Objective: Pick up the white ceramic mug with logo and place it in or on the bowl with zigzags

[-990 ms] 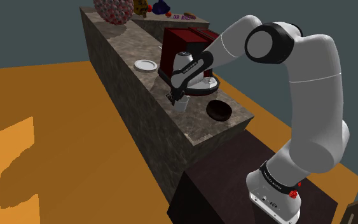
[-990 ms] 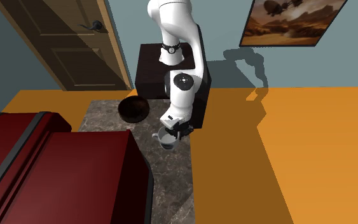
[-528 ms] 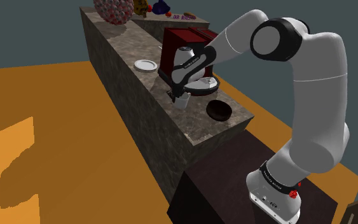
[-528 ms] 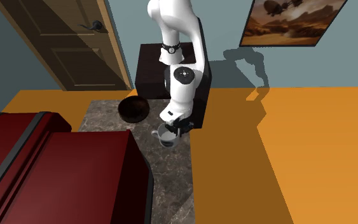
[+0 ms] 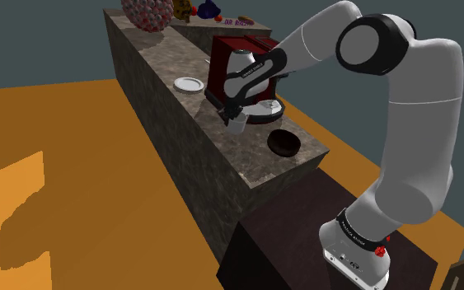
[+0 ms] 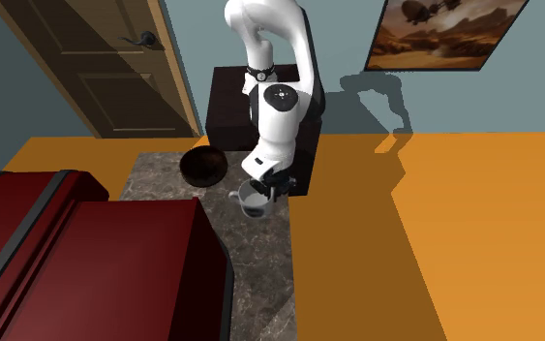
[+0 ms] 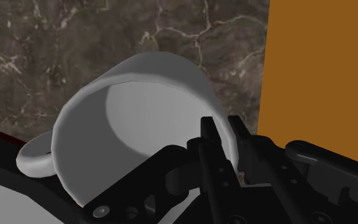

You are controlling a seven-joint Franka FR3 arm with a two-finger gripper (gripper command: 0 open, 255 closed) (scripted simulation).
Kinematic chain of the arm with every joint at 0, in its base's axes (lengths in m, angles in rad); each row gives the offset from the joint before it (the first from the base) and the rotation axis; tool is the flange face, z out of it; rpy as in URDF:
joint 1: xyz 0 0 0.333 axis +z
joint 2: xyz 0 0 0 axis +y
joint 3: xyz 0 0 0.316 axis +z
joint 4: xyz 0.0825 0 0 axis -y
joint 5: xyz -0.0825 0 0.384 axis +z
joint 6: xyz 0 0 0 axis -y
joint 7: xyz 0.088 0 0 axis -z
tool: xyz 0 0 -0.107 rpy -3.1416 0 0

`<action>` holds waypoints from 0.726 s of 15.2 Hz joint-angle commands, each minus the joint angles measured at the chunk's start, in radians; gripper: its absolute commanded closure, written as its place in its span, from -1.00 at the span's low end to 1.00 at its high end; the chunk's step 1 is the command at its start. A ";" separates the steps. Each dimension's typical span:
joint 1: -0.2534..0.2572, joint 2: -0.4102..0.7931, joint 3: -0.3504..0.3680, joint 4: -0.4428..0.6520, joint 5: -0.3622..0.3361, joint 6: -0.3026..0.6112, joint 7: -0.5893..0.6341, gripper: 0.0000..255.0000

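Observation:
A plain white mug [image 5: 237, 124] hangs tilted just above the dark marble counter [image 5: 172, 58], with my gripper [image 5: 233, 114] shut on its rim. In the wrist view the fingers [image 7: 212, 137] clasp the mug [image 7: 139, 102] by its wall, and its handle points away from them. No logo is visible on it. From the second exterior view the mug [image 6: 252, 202] hangs under the gripper [image 6: 263, 189] near the counter's edge. A pale drip tray [image 5: 264, 110] with a dark rim sits right behind the mug, partly hidden by the arm. A dark bowl [image 5: 283, 142] lies nearer the stand.
A dark red coffee machine stands on the counter behind its pale drip tray and looms large in the second exterior view [image 6: 86, 262]. A small white plate [image 5: 189, 84] lies farther along. The counter drops off to an orange floor [image 5: 73, 181].
The gripper has risen with the mug, lifting it off the counter, mostly straight up.

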 commanded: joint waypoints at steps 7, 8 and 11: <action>-0.003 -0.074 0.003 0.005 0.005 -0.079 -0.009 1.00; -0.003 -0.083 0.003 0.006 0.006 -0.089 -0.010 1.00; -0.004 -0.108 0.004 0.012 0.008 -0.120 -0.012 1.00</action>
